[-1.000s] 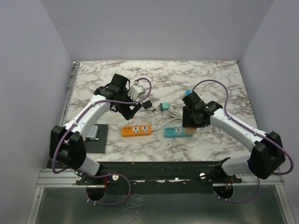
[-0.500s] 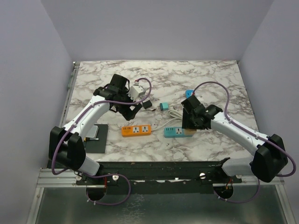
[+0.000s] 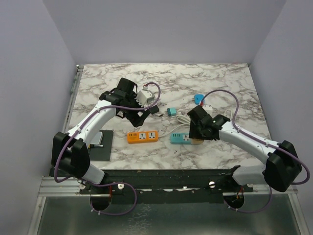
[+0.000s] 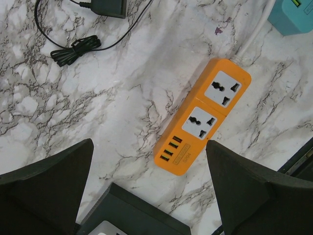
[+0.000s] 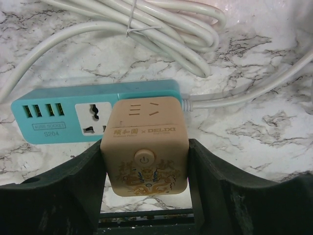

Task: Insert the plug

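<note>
My left gripper stands spread wide and holds nothing. Below it, nearer my right finger, lies the orange power strip, its two sockets and four small ports facing up. Beyond my left finger is a black adapter with its thin cord coiled. My right gripper is clamped on the plug, a tan cube with a round power button, gold ornament and printed lettering. It sits between my fingers over the right part of the teal power strip, beside a free socket. Whether its pins are seated I cannot tell. Beyond it lies looped white cable.
</note>
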`<state>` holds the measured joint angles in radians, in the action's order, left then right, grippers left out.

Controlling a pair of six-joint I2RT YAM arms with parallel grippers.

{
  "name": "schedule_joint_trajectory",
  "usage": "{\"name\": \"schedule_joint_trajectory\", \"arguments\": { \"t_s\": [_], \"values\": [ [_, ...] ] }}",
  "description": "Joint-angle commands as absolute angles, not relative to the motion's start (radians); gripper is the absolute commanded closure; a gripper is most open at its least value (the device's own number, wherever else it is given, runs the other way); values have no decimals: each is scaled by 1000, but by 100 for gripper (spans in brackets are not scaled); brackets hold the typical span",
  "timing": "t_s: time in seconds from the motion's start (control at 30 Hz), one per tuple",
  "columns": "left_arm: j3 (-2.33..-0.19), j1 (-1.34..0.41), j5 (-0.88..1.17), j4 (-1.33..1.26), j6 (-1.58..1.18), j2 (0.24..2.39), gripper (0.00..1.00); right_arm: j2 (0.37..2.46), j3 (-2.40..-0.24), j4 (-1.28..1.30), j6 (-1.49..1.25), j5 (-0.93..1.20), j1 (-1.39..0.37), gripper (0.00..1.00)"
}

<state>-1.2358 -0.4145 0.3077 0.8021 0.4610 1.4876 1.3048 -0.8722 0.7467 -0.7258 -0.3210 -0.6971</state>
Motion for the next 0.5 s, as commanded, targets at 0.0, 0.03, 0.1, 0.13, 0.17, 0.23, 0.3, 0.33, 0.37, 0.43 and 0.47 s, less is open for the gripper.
{"name": "schedule_joint_trajectory", "arguments": {
  "t_s": [0.0, 0.03, 0.1, 0.13, 0.17, 0.23, 0.3, 0.33, 0.37, 0.43, 0.47],
  "values": [
    [-1263, -416, 331, 795, 463, 1487, 1, 1381, -845, 816, -754, -245, -715, 99],
    [-1263, -416, 327, 795, 465, 1486, 1, 1387, -852, 814, -745, -238, -714, 99],
    [-1261, -416, 327, 795, 465, 1486, 1, 1416, -866, 815, -732, -221, -713, 99],
    [-1261, -416, 329, 795, 465, 1485, 1, 1435, -873, 818, -727, -219, -713, 99],
    [-1262, -416, 330, 795, 464, 1484, 1, 1456, -879, 823, -725, -219, -713, 99],
    [-1264, -416, 331, 796, 463, 1482, 1, 1488, -880, 825, -726, -214, -713, 99],
    [-1264, -417, 328, 795, 465, 1477, 1, 1504, -868, 820, -730, -209, -714, 99],
    [-1264, -416, 327, 795, 467, 1473, 1, 1509, -859, 816, -735, -205, -713, 99],
    [-1263, -417, 326, 795, 471, 1470, 1, 1509, -846, 808, -739, -196, -713, 99],
    [-1264, -416, 320, 793, 477, 1469, 1, 1501, -812, 789, -754, -183, -714, 99],
    [-1265, -417, 314, 791, 477, 1468, 1, 1496, -800, 779, -763, -174, -715, 99]
  ]
}}
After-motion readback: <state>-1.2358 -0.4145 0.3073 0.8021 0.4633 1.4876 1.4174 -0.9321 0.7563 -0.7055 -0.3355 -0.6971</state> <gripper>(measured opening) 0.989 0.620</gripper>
